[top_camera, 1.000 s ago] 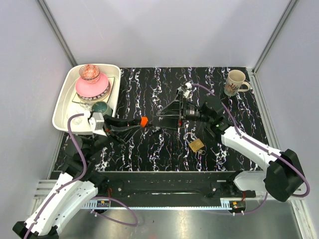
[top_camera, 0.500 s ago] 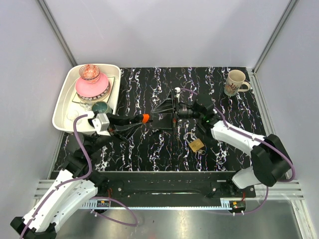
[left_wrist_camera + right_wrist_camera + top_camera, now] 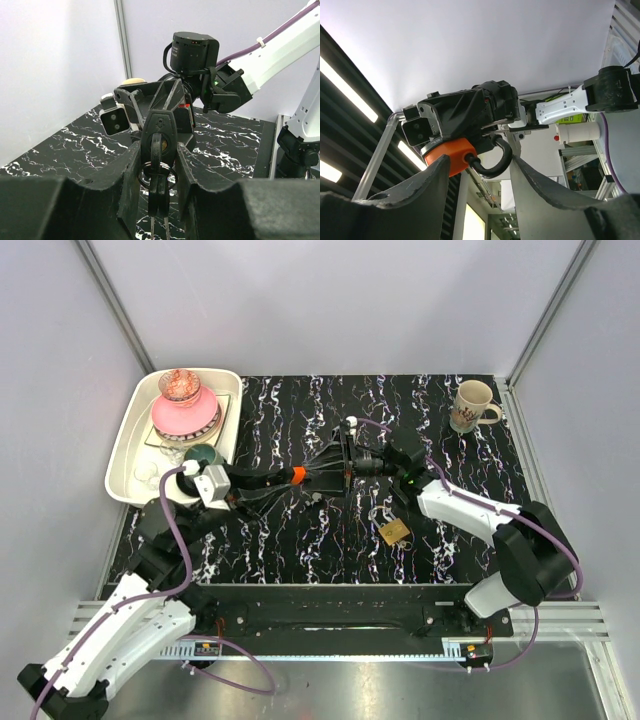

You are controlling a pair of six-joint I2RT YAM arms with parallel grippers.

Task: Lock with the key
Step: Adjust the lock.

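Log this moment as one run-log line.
left gripper: shut on key | right gripper: open, facing key | brass padlock: on table, apart from both grippers

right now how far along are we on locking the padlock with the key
Done: the key is lifted and held in the left gripper. In hand: the open right gripper straddles it in mid-air, which looks like a handover or regrasp. Left: the brass padlock lies on the table, touched by neither gripper, so inserting and turning the key remains.
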